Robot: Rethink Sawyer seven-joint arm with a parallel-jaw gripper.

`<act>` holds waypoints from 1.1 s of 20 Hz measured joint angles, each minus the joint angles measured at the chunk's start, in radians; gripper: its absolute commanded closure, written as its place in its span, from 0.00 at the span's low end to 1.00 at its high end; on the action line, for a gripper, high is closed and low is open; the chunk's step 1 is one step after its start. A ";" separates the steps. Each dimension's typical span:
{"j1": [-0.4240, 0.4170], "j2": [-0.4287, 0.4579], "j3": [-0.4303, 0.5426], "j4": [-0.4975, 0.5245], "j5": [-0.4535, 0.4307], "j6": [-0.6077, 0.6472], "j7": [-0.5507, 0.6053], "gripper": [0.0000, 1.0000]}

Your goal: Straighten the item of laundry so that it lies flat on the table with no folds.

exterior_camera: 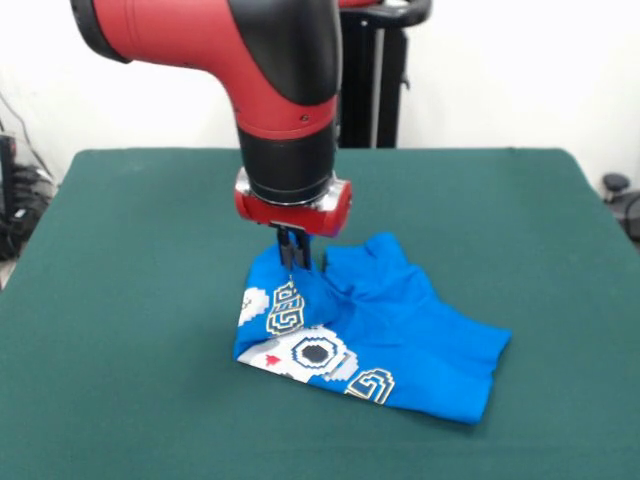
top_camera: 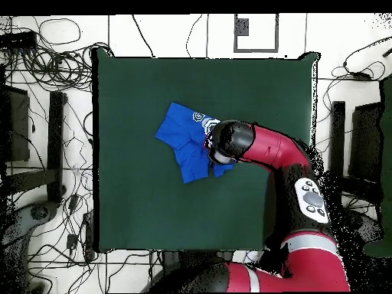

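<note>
The bright blue T-shirt [exterior_camera: 410, 325] lies crumpled and folded over near the middle of the dark green table [exterior_camera: 130, 260]. Part of its white, black and yellow pixel graphic shows along the near left edge. My gripper [exterior_camera: 295, 264] comes straight down onto the shirt's far left part, its narrow fingers together on a pinch of cloth that stands up in a small peak. In the overhead view the shirt [top_camera: 182, 138] lies a little above the middle of the table [top_camera: 138, 207]. The arm's wrist covers the shirt's right end and hides the gripper there.
The robot's pedestal [exterior_camera: 375, 80] stands behind the table's far edge. Cables and stands [top_camera: 53, 138] lie on the floor around the table. The red arm [top_camera: 279, 153] reaches in over the table's right side in the overhead view.
</note>
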 measured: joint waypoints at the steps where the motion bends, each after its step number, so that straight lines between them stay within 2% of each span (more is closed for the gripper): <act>1: -0.003 0.000 0.000 -0.001 0.000 0.003 0.000 1.00; 22: -0.080 0.008 0.044 -0.110 -0.001 0.144 0.000 1.00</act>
